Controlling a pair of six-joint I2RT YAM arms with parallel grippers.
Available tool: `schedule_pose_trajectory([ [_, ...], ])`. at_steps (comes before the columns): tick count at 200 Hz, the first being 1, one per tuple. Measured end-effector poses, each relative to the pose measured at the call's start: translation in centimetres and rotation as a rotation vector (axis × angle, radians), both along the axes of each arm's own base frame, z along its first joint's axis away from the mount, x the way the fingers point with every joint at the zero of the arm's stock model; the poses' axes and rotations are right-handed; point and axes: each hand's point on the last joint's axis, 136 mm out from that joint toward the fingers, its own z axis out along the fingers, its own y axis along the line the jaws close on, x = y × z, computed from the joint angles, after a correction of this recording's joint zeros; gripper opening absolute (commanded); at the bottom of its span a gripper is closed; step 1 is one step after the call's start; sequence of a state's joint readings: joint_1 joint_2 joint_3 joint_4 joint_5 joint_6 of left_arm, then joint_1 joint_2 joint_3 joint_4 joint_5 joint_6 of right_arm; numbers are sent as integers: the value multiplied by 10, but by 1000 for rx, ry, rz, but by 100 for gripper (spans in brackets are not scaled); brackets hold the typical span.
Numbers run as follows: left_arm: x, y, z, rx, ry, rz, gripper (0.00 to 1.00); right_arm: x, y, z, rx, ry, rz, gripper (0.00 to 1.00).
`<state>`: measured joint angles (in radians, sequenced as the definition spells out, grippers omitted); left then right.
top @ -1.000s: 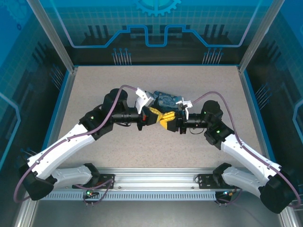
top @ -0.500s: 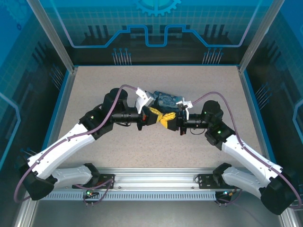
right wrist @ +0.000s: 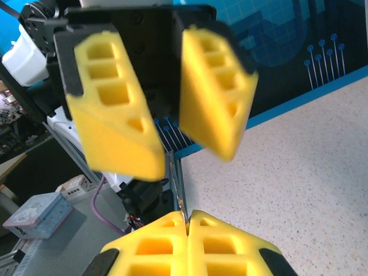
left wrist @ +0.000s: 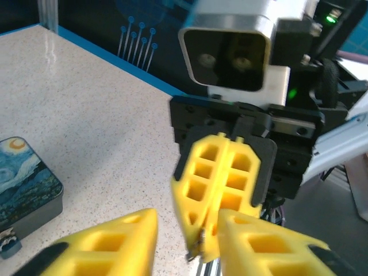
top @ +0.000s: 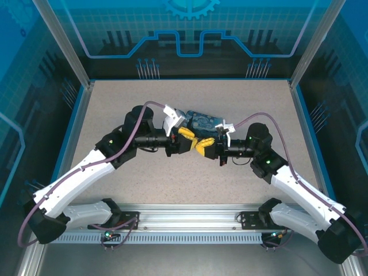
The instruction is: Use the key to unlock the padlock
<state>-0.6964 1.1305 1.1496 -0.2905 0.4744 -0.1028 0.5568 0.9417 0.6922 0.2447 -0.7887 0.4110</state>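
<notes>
Over mid-table, just nearside of the tin point(top: 201, 121), the grippers are met tip to tip. Right gripper point(right wrist: 187, 221): pressed together, key point(right wrist: 183, 211) pinched at the tips. Left gripper point(left wrist: 187, 221): spread, nothing gripped, shifted slightly toward the far edge since a second ago. Small dark object point(left wrist: 8, 241) is noted against the tin's corner; whether it is the padlock cannot be told. Unlocking is judged not yet begun.

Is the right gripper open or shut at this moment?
The right gripper is shut: its yellow fingers meet without a gap, and a thin metal sliver, likely the key, sticks out between them.
</notes>
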Motion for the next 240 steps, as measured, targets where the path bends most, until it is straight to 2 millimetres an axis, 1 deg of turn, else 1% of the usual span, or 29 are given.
schedule_pose_trajectory([
  [21,12,10,4,-16,5,53,59,3,-2,-7,-26,21,-27,0],
  [45,26,31,13,-73,0,137,64,12,-6,-19,-48,54,-80,0],
  [58,32,43,10,-99,8,184,66,21,-11,-29,-60,89,-127,0],
  [66,36,50,4,-111,24,212,66,29,-16,-39,-70,117,-162,0],
  [77,42,56,-11,-114,53,241,67,41,-22,-55,-89,170,-218,0],
  [87,47,59,-29,-112,87,262,68,52,-28,-72,-110,224,-268,0],
  [101,52,60,-64,-95,154,285,68,71,-37,-99,-143,308,-347,0],
  [118,56,60,-112,-57,242,308,68,87,-47,-127,-175,395,-419,0],
  [131,60,61,-144,-17,291,333,68,98,-51,-142,-189,438,-461,0],
  [145,64,63,-172,36,307,371,70,108,-54,-153,-193,468,-493,0],
  [159,66,60,-187,96,272,390,71,117,-55,-161,-197,491,-518,0],
  [170,70,54,-193,124,231,395,71,124,-56,-166,-199,509,-535,0],
  [187,77,46,-201,151,179,403,72,138,-55,-167,-191,517,-551,0],
  [208,86,39,-220,198,135,418,73,165,-55,-165,-167,529,-574,0],
  [240,94,26,-251,248,102,408,73,203,-50,-173,-153,568,-590,0],
])
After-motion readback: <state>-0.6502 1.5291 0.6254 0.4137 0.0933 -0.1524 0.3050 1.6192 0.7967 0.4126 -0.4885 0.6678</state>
